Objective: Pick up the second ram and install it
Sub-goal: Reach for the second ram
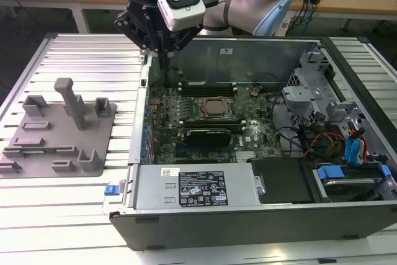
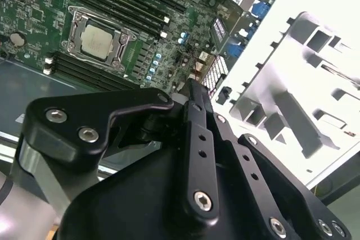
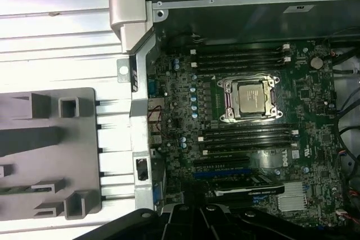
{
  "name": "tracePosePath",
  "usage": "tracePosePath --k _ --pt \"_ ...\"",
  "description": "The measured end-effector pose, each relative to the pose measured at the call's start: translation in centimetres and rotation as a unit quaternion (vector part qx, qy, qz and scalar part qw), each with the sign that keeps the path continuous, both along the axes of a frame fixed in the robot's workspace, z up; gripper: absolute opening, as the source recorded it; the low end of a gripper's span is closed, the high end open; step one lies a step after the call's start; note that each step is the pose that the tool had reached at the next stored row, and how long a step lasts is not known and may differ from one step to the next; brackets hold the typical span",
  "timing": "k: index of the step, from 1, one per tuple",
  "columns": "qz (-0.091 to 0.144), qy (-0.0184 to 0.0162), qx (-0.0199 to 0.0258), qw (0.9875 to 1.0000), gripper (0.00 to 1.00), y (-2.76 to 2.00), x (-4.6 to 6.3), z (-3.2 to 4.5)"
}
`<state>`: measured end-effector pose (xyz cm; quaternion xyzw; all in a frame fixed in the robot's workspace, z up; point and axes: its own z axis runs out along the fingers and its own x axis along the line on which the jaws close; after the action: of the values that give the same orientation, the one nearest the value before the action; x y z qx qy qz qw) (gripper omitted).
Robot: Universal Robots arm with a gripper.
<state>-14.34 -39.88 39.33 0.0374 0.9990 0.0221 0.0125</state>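
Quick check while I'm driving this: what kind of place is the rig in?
Likely a robotics lab or test workshop: an open computer case lies on a slatted metal table beside a grey fixture block, with cluttered wooden benches behind.

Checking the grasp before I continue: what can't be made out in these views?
Gripper load: in the exterior view its dark tip blends into the case behind, but it is shut and doesn't hold the second ram.
Memory slots: visible in the first wrist view, but hard to tell filled from empty.
Grey fixture: cut off by that view's edge.
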Motion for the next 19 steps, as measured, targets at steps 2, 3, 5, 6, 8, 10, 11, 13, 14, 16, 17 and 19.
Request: tracePosePath --k 2,3,5,6,8,10,11,13,14,16,17,19 --pt "0.000 0.0000 0.0000 1.0000 0.08 0.00 -0.3 0.00" --pt "0.000 0.0000 0.0000 1.0000 0.08 0.00 -0.3 0.00" --pt "0.000 0.0000 0.0000 1.0000 0.08 0.00 -0.5 0.00" --pt "0.000 0.0000 0.0000 1.0000 0.08 0.00 -0.7 0.00" --pt "0.000 0.0000 0.0000 1.0000 0.08 0.00 -0.9 0.00" --pt "0.000 -0.0001 0.0000 1.0000 0.08 0.00 -1.4 0.00" --pt "0.000 -0.0001 0.0000 1.0000 0.08 0.00 -1.5 0.00" --pt "0.000 -0.0001 0.0000 1.0000 0.08 0.00 -1.8 0.00" --pt "0.000 -0.0002 0.0000 1.0000 0.08 0.00 -2.0 -0.01" --pt "0.000 -0.0002 0.0000 1.0000 0.08 0.00 -2.3 0.00" --pt "0.000 -0.0002 0.0001 1.0000 0.08 0.01 -2.3 -0.01" --pt "0.000 -0.0002 0.0000 1.0000 0.08 0.00 -2.3 0.00"
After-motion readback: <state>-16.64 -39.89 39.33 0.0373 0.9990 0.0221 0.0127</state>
